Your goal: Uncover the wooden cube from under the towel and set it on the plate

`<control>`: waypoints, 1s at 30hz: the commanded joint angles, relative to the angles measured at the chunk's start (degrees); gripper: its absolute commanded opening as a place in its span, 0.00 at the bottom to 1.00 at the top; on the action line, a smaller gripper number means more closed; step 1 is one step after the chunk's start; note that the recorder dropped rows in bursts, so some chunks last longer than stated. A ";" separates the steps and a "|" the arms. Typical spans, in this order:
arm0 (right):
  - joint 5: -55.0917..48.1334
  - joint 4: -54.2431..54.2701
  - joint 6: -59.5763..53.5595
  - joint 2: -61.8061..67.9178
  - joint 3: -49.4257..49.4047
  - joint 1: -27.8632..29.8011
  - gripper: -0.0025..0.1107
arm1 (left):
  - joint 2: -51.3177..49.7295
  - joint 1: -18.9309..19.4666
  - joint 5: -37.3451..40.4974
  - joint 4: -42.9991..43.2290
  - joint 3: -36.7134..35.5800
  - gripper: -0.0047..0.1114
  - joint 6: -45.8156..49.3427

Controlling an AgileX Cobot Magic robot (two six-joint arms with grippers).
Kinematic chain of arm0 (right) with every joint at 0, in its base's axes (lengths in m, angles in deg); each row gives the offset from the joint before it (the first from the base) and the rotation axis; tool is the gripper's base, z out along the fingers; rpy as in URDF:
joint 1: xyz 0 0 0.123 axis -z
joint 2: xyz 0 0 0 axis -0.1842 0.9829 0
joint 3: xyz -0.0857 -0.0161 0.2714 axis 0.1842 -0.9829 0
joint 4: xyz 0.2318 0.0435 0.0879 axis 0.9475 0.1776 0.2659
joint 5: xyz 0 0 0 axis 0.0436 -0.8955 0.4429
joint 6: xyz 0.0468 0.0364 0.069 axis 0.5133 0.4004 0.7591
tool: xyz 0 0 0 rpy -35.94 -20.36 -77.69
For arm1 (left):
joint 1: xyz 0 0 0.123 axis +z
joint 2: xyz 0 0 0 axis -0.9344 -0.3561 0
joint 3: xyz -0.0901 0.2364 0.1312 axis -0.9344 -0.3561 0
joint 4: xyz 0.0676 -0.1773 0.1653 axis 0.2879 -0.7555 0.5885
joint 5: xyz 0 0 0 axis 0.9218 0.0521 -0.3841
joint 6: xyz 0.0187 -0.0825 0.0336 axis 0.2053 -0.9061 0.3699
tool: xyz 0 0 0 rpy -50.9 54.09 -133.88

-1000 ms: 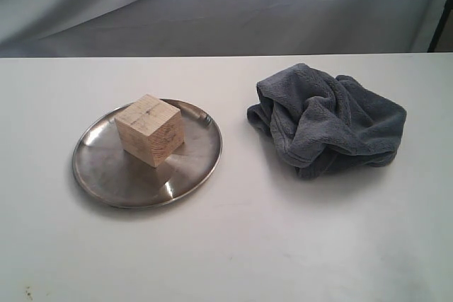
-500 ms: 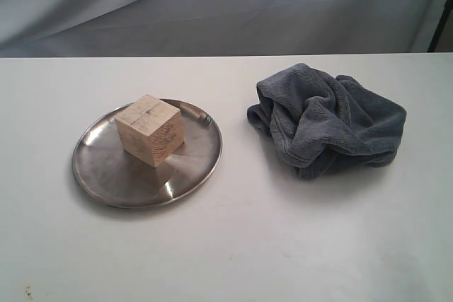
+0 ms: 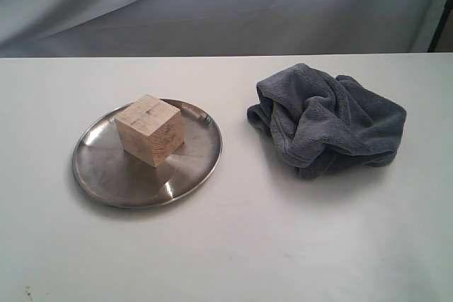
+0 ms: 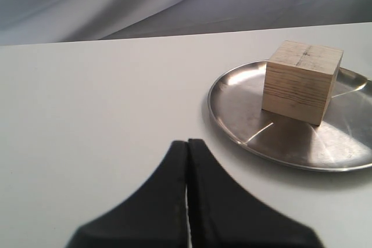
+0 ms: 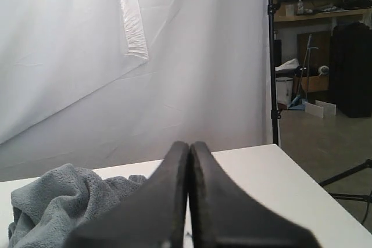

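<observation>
1. The cube (image 3: 149, 130) sits on the plate (image 3: 106, 175), left of centre in the exterior view, with one corner turned toward the camera.
2. The towel (image 3: 329, 122) lies crumpled on the table (image 3: 233, 245), right of centre and well apart from the plate.
3. The left gripper (image 4: 187, 143) is clenched, its jaws pressed together on nothing. It is above the table, well short of the plate.
4. The right gripper (image 5: 189, 144) is also clenched and empty, with the towel well away, lower and off to the left.
</observation>
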 commanded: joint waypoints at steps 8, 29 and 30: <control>-3.66 1.12 -2.28 -0.30 -1.32 0.14 0.02 | 0.21 -0.12 -0.68 -0.14 -0.27 0.04 -0.28; -18.97 1.12 -8.97 -0.30 -1.32 -2.61 0.02 | 0.21 -0.12 -0.68 -0.14 -0.27 0.04 -0.28; -19.10 0.79 -9.99 -0.30 -1.32 -4.54 0.02 | 0.21 -0.12 -0.68 -0.14 -0.27 0.04 -0.28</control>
